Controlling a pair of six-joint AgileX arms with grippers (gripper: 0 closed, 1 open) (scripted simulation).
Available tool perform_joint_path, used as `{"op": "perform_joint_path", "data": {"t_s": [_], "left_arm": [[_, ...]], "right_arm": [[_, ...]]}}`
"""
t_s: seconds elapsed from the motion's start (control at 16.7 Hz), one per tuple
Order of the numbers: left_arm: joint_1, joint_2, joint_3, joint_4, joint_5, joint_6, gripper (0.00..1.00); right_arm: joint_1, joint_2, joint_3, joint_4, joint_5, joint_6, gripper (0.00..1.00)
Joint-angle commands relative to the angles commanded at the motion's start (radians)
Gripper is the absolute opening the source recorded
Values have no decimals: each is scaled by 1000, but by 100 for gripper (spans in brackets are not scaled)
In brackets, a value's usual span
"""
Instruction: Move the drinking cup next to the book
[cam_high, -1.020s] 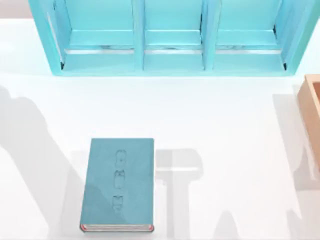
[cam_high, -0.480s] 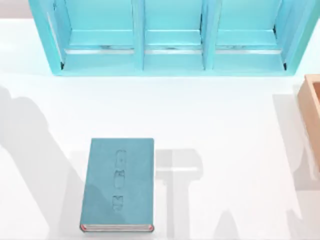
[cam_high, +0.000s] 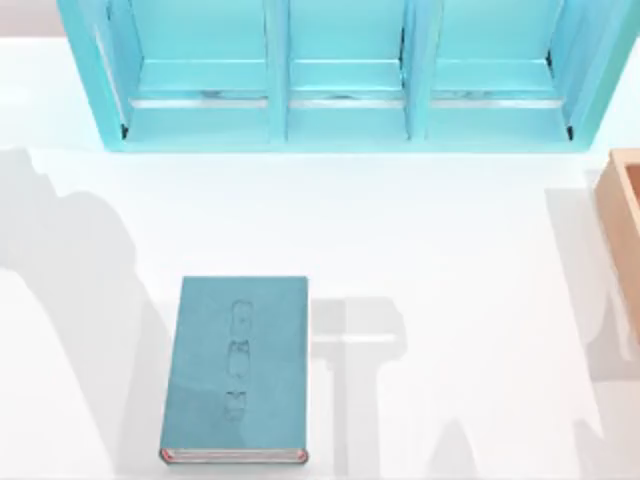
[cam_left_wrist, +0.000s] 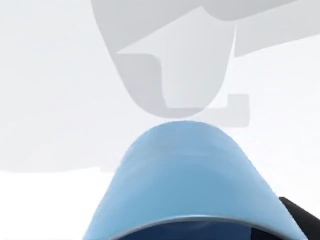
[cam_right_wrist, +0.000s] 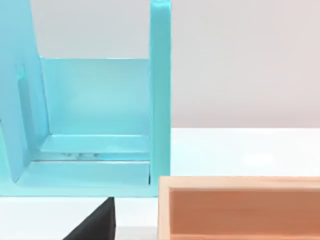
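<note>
Close in front of the left hand: the drinking cup (cam_left_wrist: 187, 180), pale-blue wall rounding away, darker blue at the near rim. Just beside it, a dark sliver (cam_left_wrist: 299, 216), probably part of that hand. Clenched on the cup or merely poised over it: cannot tell. Beyond the cup, bare white table (cam_left_wrist: 45, 90) with a grey shadow lying on it. Lifted or standing: cannot tell either.

Flat on the table, the book (cam_high: 235, 370), teal cover up, page edges toward the near side, open table on both of its long sides. Judging by the broad shadow at the top view's left, probably well off to the right of the left hand.

Step in hand, most likely: carrying the cup across to the book. To do it well:
- Hold the cup upright and level, no tilting on the way.
- Aim for the open table on the book's nearer long side, not the cover.
- Come down straight, close beside the book without nudging it.
- Release only once the base sits flat, then draw back straight up.

Right arm parked by the wooden box (cam_right_wrist: 240, 207) and the end of the turquoise shelf unit (cam_right_wrist: 100, 105), clear of this path; state of its hand: cannot tell.
</note>
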Motion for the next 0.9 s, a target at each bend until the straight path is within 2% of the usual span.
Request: {"op": "perform_joint_path", "data": {"t_s": [0.3,0.48,0.66,0.9], "left_arm": [[2,0,1,0,0,1,0],[-25,-30,-27,6,-3,-58,0],[-92,-98,-92,20,-9,-211,0],[-230,-231,-232,45,-20,-534,0]], "right_arm": [[0,0,0,0,0,0,100],[0,0,0,0,0,0,100],[0,0,0,0,0,0,100],[0,0,0,0,0,0,100]]}}
